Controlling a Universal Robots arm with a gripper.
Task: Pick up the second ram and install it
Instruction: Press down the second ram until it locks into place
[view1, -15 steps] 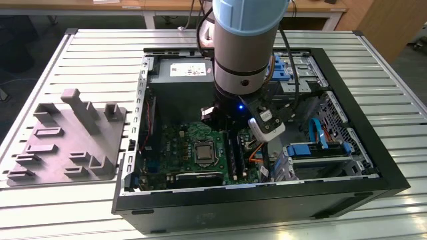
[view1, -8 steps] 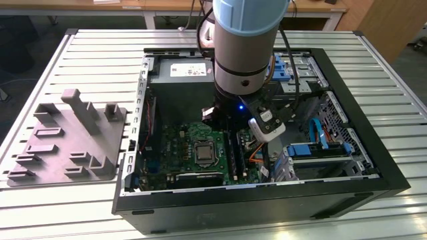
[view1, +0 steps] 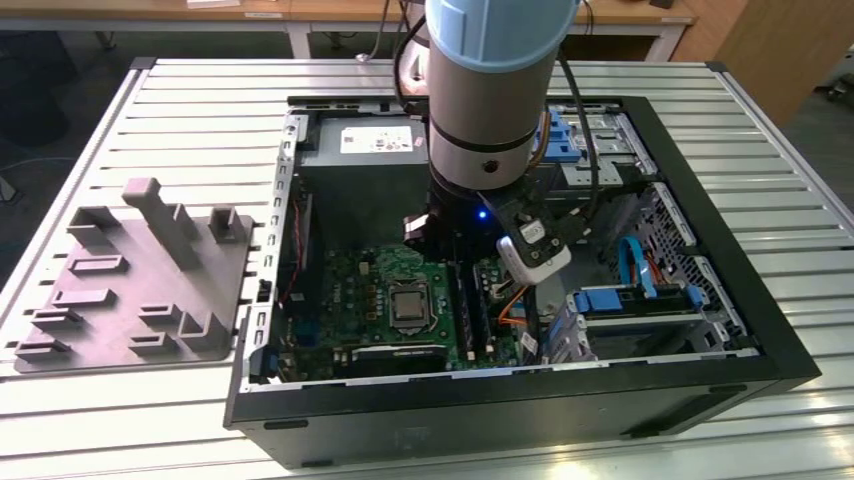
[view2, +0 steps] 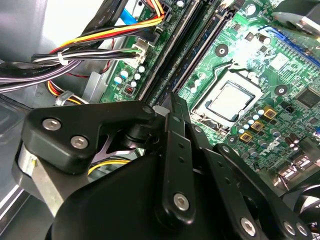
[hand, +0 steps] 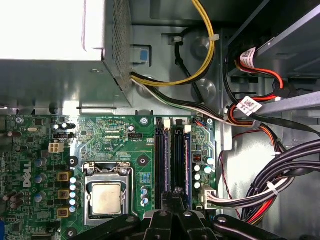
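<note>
**Arm down inside the open computer case, over the memory slots**

The arm (view1: 487, 90) reached down into the open computer case (view1: 721, 290), which lay on its side on the slatted metal worktop (view1: 200, 110). A grey plastic fixture (view1: 134, 280) sat on the worktop near one of its side edges, on the exterior view's left, right beside the case.

The gripper (hand: 172, 200) hung just above the green motherboard (hand: 110, 135), right over the black memory slots (hand: 160, 160) that ran beside the processor socket (hand: 106, 195). In the first wrist view a dark bluish memory stick (hand: 179, 160) stood seated on edge in one of the slots, directly under the tip of the fingers (view2: 172, 125). The fingers looked drawn close together, but whether they gripped the stick or only pressed on it could not be told.

Bundles of coloured cables (hand: 270, 195) lay beside the motherboard, toward the drive bays.
</note>
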